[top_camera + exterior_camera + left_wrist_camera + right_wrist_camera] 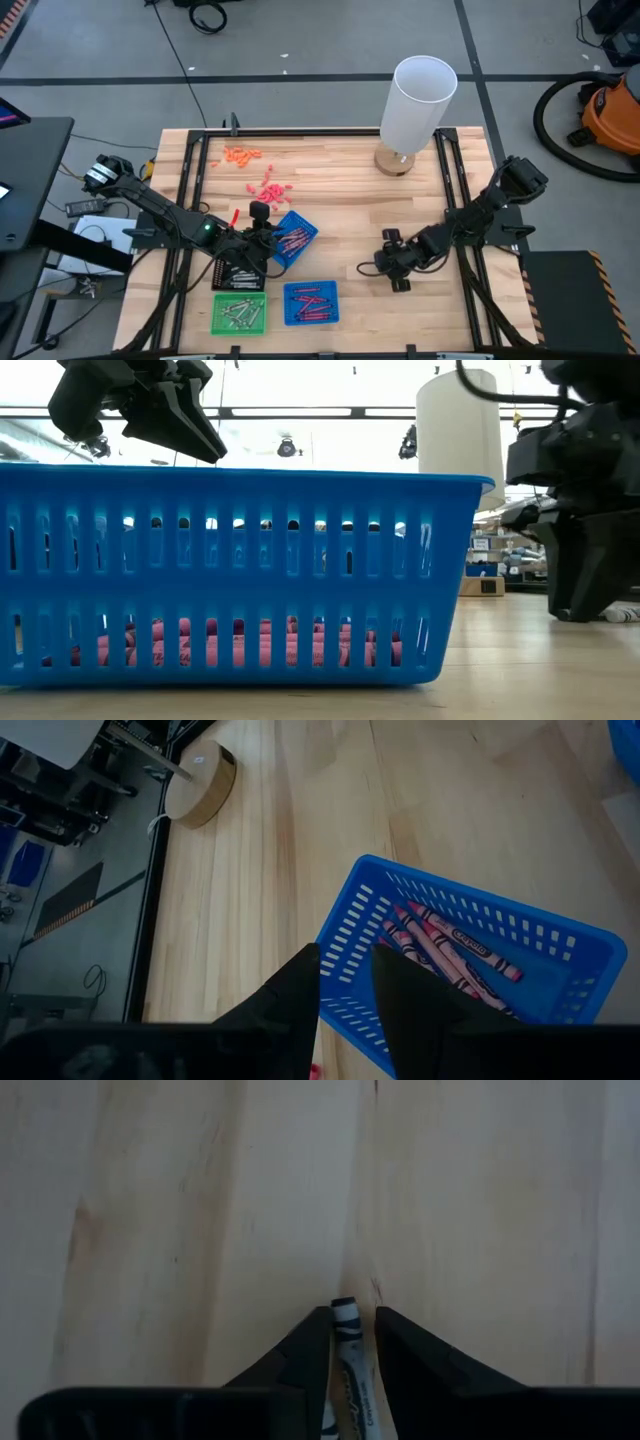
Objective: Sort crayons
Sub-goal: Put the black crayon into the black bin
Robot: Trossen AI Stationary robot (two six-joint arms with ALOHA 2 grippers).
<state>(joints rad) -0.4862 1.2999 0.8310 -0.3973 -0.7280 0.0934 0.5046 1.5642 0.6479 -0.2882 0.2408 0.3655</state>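
Note:
A blue tray (296, 238) with red crayons (455, 945) sits turned askew at mid-table. My left gripper (262, 232) is part open above it. My right gripper (397, 268) is low over the bare wood at the right, part open around a grey-silver crayon (348, 1342). A second blue tray (311, 303) holds red crayons near the front edge and fills the low view (230, 580). A green tray (239, 312) beside it holds grey crayons. My left gripper hovers over the blue tray, both fingers clear of its rim (345, 935), coming from above. The tray is not lifted off the table. My right gripper has the grey-silver crayon between its two fingers, not yet pinched, the crayon lying along them. The crayon's end (344, 1308) sticks out past the fingertips toward the wood, and the fingers slant down toward the table.
Salmon-pink bits (268, 188) and orange bits (242, 155) lie at the far left of the table. A white cylinder on a round wooden base (418, 100) stands at the far right. A black tray-like object (238, 272) lies under my left arm.

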